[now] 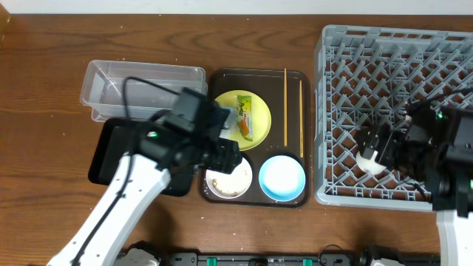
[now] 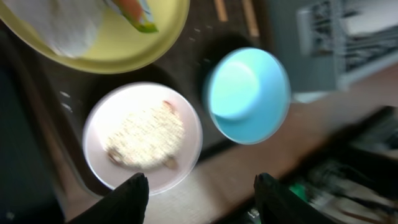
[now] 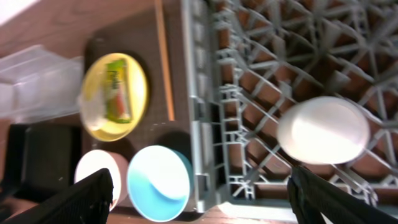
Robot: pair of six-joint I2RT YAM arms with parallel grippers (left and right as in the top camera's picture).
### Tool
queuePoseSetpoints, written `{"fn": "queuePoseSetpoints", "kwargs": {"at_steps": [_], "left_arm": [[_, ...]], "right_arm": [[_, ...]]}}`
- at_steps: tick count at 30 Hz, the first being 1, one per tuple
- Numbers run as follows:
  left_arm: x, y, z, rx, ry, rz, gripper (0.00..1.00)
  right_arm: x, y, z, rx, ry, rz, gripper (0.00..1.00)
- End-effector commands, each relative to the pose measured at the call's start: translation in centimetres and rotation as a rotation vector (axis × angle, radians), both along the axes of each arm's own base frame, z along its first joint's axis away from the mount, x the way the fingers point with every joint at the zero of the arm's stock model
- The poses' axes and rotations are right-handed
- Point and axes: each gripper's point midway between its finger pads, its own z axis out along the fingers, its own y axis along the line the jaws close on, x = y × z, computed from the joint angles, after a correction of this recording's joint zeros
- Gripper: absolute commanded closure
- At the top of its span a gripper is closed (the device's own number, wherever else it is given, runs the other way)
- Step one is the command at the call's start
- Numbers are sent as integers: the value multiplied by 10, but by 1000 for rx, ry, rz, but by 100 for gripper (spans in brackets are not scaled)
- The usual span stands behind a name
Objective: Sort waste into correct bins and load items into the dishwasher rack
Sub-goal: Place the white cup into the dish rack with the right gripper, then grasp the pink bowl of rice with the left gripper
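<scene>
The yellow plate [image 1: 255, 103] sits on the brown serving tray [image 1: 295, 77] and bears the green-yellow wrapper [image 1: 244, 118] and a white tissue [image 2: 59, 25]. A white bowl [image 2: 143, 135] holding rice scraps [image 2: 146, 135] and the light blue bowl [image 1: 281, 177] stand at the tray's front. Two chopsticks [image 1: 285, 107] lie along its right side. My left gripper [image 2: 200, 194] is open and empty above the back rim of the rice bowl. My right gripper [image 3: 202, 190] is open over the grey rack [image 1: 392, 66], just above another white bowl [image 3: 323, 130] lying in the rack's front left.
The clear tub [image 1: 140, 81] stands at the back left. The black tray [image 1: 107, 151] lies in front of it, partly under my left arm. The rack's left wall [image 3: 199, 93] stands close to the serving tray.
</scene>
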Motion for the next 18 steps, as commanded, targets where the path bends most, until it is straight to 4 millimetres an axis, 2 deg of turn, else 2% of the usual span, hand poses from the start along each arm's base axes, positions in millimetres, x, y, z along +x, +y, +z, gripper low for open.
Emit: {"fn": "queuePoseSetpoints", "kwargs": {"at_steps": [1,4,8,12,15,18], "left_arm": [[7,3,-39,154,11,52,43],[2,-21,-68,176,61,20,51],[-6,-44,-100,226,106,-4,53],[-2,-33,-126,356,121,148,58],[6,-26,-134,397,108,235,58],[14,-26,-138,406,80,248,60]], "right_arm": [[-4,10,19,23,-74,70,12],[-7,11,22,20,-87,70,11],[-9,11,20,23,-75,70,11],[-11,12,17,26,-57,69,11],[-14,12,15,28,-45,69,11],[-15,12,14,30,-38,69,11]]}}
